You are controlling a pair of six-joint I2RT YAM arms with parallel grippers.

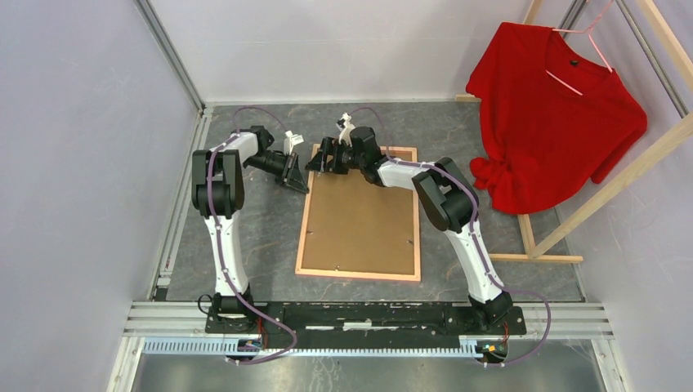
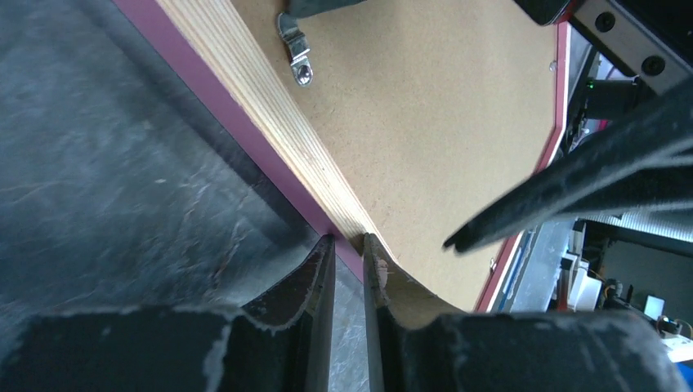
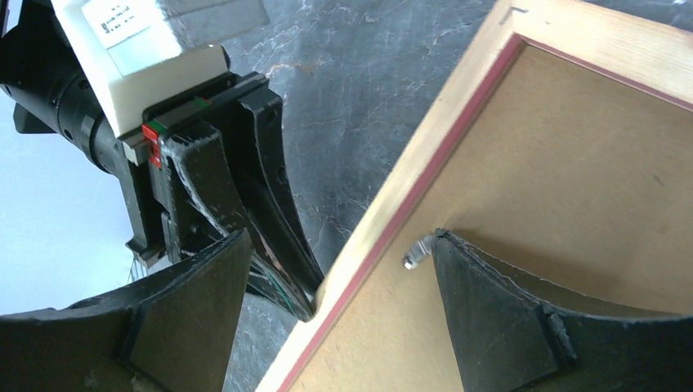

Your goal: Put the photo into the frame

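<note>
Freeing the backing [image 3: 572,163] comes first: left fingers [image 2: 315,286] pinch the frame [image 2: 270,131] rim, right fingers [image 3: 490,310] gape empty beside the clip [image 3: 415,255] that likely needs turning.

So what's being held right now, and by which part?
The left gripper appears to pinch the frame by its far left rim; the right gripper is open, holding nothing.

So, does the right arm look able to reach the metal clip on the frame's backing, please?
Probably yes: its open jaws straddle the frame, one finger beside the clip, nothing between.
</note>
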